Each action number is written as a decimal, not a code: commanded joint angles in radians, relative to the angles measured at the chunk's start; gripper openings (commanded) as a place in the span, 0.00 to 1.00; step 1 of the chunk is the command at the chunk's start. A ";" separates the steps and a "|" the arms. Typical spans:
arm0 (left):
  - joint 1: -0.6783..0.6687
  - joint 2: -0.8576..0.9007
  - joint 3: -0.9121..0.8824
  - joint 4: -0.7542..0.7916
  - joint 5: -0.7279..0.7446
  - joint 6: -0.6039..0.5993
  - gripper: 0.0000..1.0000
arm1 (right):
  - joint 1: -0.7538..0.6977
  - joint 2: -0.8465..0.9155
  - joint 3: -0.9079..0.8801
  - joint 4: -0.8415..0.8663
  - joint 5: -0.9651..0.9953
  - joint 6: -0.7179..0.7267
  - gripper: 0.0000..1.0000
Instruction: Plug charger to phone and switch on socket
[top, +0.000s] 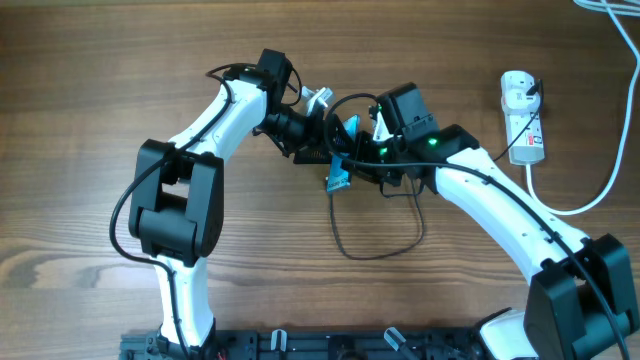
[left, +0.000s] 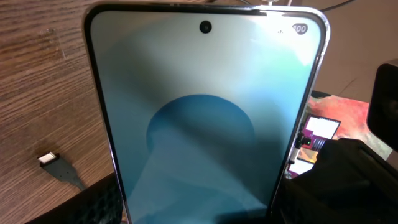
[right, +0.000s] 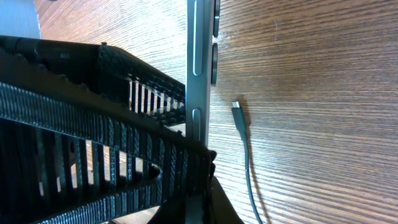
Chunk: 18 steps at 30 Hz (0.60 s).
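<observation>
The left gripper (top: 322, 152) was clamped across the phone (left: 205, 124), holding it upright above the tabletop (right: 323, 74). The right gripper (right: 200, 167) had its fingers pressed together close by the phone's edge. The charger (right: 239, 118) tip lay loose on the wood just beside it.

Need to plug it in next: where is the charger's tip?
The tip lies on the table beside the upright phone: to its left in the left wrist view, right of its edge in the right wrist view.

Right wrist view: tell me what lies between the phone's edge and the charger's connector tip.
Only bare table wood lies between the phone and the connector tip; they are apart. The right wrist view shows it.
</observation>
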<state>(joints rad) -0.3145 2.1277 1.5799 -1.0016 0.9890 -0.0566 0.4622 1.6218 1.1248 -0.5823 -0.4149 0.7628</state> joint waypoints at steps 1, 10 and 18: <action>-0.003 -0.043 -0.002 -0.004 0.076 0.023 0.81 | -0.002 0.023 0.012 0.002 0.035 0.007 0.04; 0.015 -0.043 -0.002 0.013 0.076 0.024 1.00 | -0.026 0.022 0.012 0.005 0.029 -0.024 0.04; 0.115 -0.043 -0.002 0.195 0.510 0.027 0.92 | -0.151 0.022 0.012 0.135 -0.449 -0.324 0.04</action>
<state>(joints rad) -0.2111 2.1277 1.5780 -0.8970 1.2072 -0.0513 0.3298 1.6352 1.1244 -0.5053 -0.6342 0.5621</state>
